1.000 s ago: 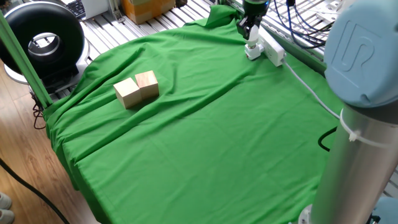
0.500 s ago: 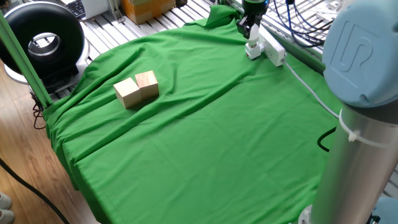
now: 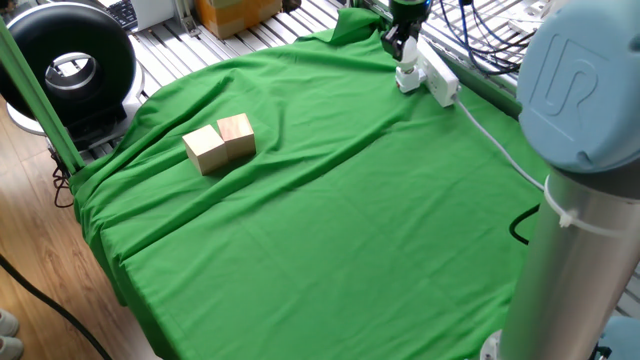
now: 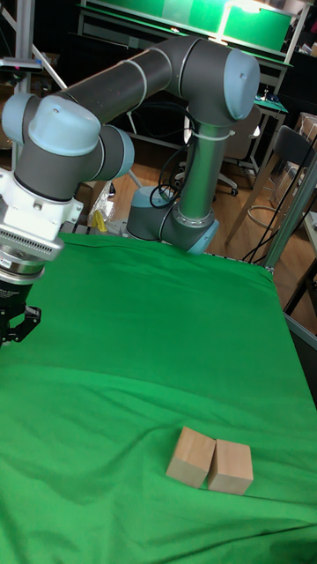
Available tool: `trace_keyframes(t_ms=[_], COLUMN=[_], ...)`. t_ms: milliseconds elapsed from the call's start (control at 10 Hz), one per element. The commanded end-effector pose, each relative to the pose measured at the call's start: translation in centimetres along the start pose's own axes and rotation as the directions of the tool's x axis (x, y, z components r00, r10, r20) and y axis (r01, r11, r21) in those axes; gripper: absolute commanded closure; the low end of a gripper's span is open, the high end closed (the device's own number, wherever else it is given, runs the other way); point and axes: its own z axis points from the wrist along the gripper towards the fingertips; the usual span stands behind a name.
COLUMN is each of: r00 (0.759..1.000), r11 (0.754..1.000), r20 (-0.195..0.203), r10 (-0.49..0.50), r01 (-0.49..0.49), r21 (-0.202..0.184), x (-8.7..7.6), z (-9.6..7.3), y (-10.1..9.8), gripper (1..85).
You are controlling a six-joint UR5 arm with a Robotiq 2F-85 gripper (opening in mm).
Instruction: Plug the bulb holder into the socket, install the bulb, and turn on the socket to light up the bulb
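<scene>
- Since a second ago the gripper (image 3: 404, 47) has barely moved; the white piece below it sits slightly higher in the fixed view, wooden blocks (image 3: 220, 142) unmoved.
- Jaw state: closed, the dark fingers are around the white bulb.
- At about one o'clock on the green cloth (image 3: 330, 210), the socket (image 3: 436, 80) lies with its cable trailing toward four o'clock.
- A small white piece, probably the bulb holder (image 3: 407, 78), stands at the socket's left side, directly under the gripper.
- Judged progress: holder being seated or just seated; bulb visible on the holder, switching still ahead.
- Writing: a "UR" emblem on the arm's blue cap (image 3: 578, 70).
</scene>
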Motion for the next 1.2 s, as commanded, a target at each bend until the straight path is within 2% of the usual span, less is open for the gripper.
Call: trace_keyframes(t_ms=[0, 100, 300, 400, 500, 700, 800, 900, 1000, 1100], r00=[0.995, 0.985, 0.939, 0.892, 0.836, 0.74, 0.657, 0.594, 0.556, 0.524], r11=[0.995, 0.985, 0.939, 0.891, 0.834, 0.736, 0.652, 0.589, 0.546, 0.513], r20=[0.005, -0.005, 0.006, 0.021, 0.044, 0.087, 0.098, 0.109, 0.127, 0.167], r10=[-0.097, -0.171, -0.343, -0.452, -0.547, -0.667, -0.748, -0.797, -0.822, -0.835], r01=[0.097, 0.171, 0.343, 0.452, 0.549, 0.673, 0.754, 0.804, 0.831, 0.852], r21=[-0.03, -0.039, -0.013, -0.032, -0.062, -0.078, -0.077, -0.078, -0.101, -0.108], x=[0.1, 0.4, 0.4, 0.3, 0.2, 0.2, 0.5, 0.8, 1.3, 1.0], z=[-0.4, -0.6, -1.0, -1.2, -1.4, -1.8, -2.1, -2.2, -2.5, -2.7], y=[0.2, 0.0, -0.8, -0.6, -0.2, -0.2, -0.4, -0.4, 0.1, 0.8], gripper=[84.7, 84.7, 84.7, 84.7, 84.7, 84.7, 84.7, 84.7, 84.7, 84.7])
